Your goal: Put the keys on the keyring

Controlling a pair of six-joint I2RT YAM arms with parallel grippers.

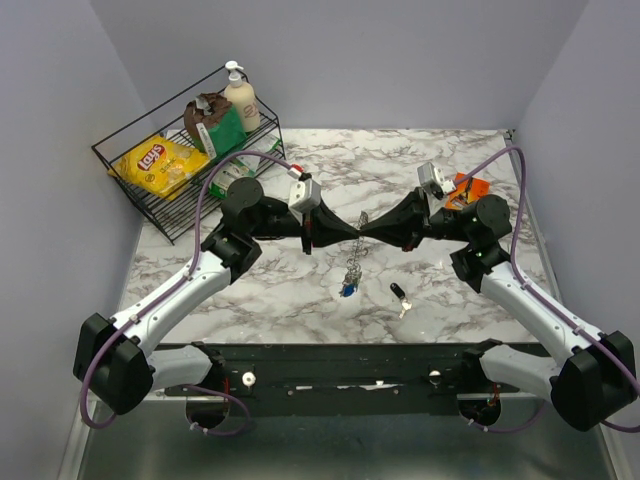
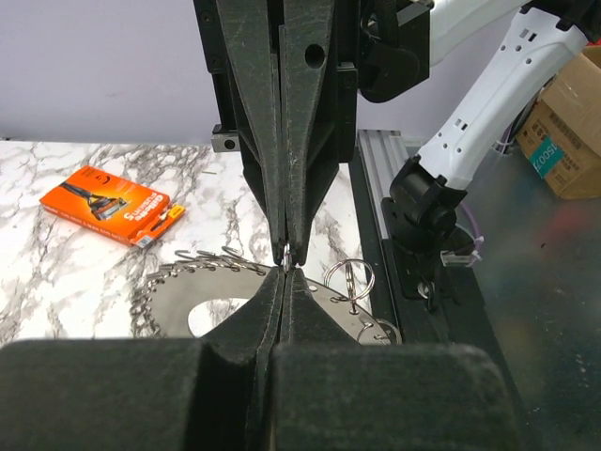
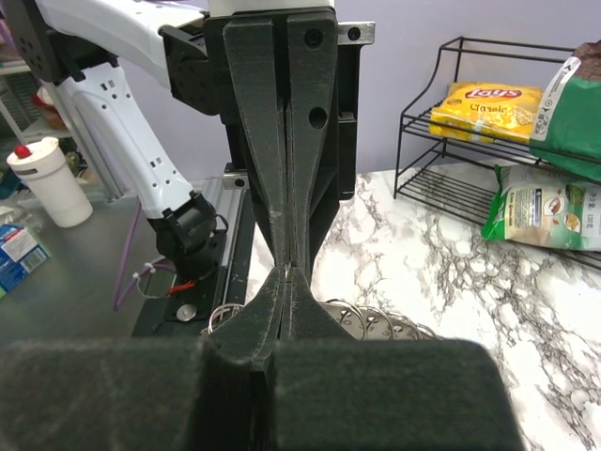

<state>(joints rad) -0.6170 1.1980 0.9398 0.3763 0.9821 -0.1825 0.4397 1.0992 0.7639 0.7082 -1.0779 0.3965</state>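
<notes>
Left hand [image 1: 351, 230] and right hand [image 1: 373, 232] both pinch the keyring [image 1: 362, 219], tip to tip. Blue key [image 1: 347, 290] already dangles under them; black key [image 1: 400, 297] lies loose on the table [image 1: 250, 292] by the right hand.

Items I log from the remote station, task pieces excluded:
- Marble-patterned table [image 1: 250, 290], white with grey veining.
- Black wire rack [image 1: 185, 215], two shelves, far left corner of the table.
- Yellow Lay's chip bag [image 1: 160, 165], lying on the rack.
- Cream pump bottle [image 1: 241, 100], upright, rack's back end.
- Brown bag [image 1: 205, 115] and green packet [image 1: 228, 125] beside the bottle.
- Orange razor pack [image 2: 111, 205], flat on the table.
- Cardboard box [image 2: 563, 132], off the table.
- White cup with a red cap [image 3: 47, 178], off the table.
</notes>
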